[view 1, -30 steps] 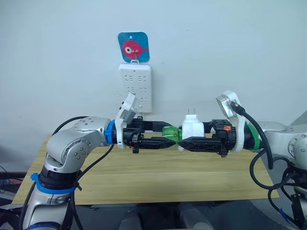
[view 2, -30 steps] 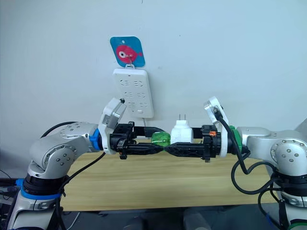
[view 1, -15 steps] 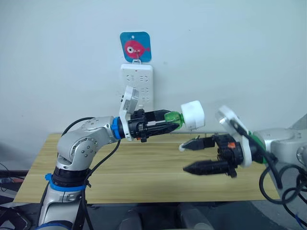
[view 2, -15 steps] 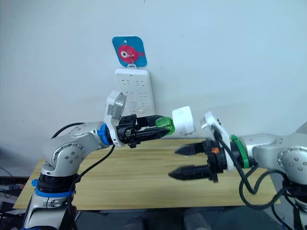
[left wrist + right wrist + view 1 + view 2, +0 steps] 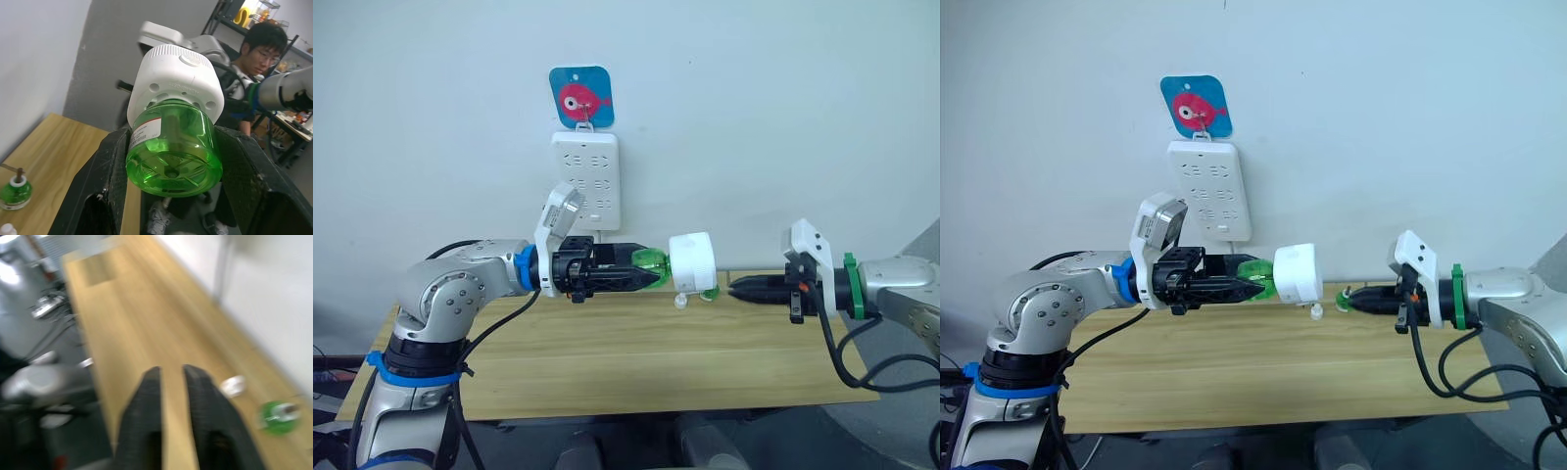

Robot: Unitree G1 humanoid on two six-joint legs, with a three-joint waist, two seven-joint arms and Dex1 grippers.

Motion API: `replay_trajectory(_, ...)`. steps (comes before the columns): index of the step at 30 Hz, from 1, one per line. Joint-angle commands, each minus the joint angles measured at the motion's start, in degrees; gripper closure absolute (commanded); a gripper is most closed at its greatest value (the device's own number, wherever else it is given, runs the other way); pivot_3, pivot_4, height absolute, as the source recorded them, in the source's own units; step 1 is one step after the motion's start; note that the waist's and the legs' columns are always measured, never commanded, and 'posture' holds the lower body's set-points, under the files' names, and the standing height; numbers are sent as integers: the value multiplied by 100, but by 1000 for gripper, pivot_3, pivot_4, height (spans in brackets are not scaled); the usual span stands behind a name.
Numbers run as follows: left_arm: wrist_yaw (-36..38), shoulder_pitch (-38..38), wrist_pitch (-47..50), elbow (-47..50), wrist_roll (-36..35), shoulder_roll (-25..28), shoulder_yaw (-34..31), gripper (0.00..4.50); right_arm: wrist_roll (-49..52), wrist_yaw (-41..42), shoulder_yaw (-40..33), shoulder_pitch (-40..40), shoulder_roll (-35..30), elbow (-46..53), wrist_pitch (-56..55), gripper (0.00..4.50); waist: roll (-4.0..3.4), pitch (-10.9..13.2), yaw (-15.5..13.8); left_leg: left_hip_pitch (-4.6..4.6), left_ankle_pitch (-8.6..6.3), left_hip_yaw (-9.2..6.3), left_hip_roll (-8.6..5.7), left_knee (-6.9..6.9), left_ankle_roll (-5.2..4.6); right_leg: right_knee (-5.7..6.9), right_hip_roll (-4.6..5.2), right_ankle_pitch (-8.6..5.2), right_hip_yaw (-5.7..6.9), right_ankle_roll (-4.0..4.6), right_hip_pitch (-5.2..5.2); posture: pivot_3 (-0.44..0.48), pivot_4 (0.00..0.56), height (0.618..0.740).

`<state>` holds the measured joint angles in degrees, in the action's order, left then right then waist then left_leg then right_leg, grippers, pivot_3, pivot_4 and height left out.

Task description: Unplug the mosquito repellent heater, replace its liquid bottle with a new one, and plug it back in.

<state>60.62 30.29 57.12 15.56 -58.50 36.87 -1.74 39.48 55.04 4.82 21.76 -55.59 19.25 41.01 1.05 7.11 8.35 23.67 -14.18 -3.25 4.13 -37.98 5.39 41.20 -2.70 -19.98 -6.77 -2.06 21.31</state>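
Heater (image 5: 691, 263) held by its green bottle (image 5: 172, 155) in left gripper (image 5: 631, 278); right gripper (image 5: 744, 287) nearly closed, empty; judged light, slippery, best gripped by white body

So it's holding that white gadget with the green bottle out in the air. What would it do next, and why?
Probably bring the right gripper over to take the heater by its white body. The left gripper is shut on the green bottle, already seated in the mosquito repellent heater, while the right gripper hangs shut and empty nearby. Another green bottle sits on the table, so plugging in seems left.
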Motion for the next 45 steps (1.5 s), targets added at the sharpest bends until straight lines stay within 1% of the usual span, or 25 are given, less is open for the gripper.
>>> replay_trajectory(1,61,139,-7,177,-137,6,-45,2166,-271,299,222,389,247,-21,-285,4500,0,0,-3,0,0,-1,0,1,0,0,0,0,1,0,0,-140,57,735)
replay_trajectory(4,47,115,-4,213,-138,-17,-33,2166,-206,410,383,542,495,197,-106,4500,0,0,-7,3,0,-6,1,3,1,-1,0,0,4,1,0,-136,57,735)
replay_trajectory(7,-24,104,-27,201,-119,-64,-47,2166,86,407,350,580,653,535,216,4500,0,0,-26,9,0,-9,0,3,1,-2,2,1,8,1,2,-132,59,735)
replay_trajectory(14,-178,67,-162,128,55,-151,-46,2166,1257,166,-144,712,803,1272,1169,4500,0,0,-29,7,1,-16,-1,-5,1,2,4,1,14,2,-6,-133,61,735)
replay_trajectory(20,-121,78,-563,-74,555,-177,100,2177,2015,-128,-480,862,777,1516,1677,4500,0,0,-21,5,1,-16,-3,-6,0,2,4,1,14,1,-8,-148,60,735)
replay_trajectory(30,193,-41,-876,-43,997,-76,283,2177,2606,-1056,-676,1199,1280,1288,1874,4500,0,0,3,6,0,-15,-3,-4,0,2,4,1,13,1,-5,-149,59,735)
replay_trajectory(35,328,-151,-918,42,1049,13,323,2177,2633,-1436,-754,1398,1516,993,1851,4500,0,0,2,6,0,-16,-2,-4,0,2,4,1,14,1,-5,-141,58,735)
replay_trajectory(45,668,-288,-923,186,1092,223,387,2177,2326,-1820,-774,1678,1760,464,1767,4500,-2,-2,1,8,0,-15,-2,-1,0,2,4,1,13,2,-2,-132,51,735)
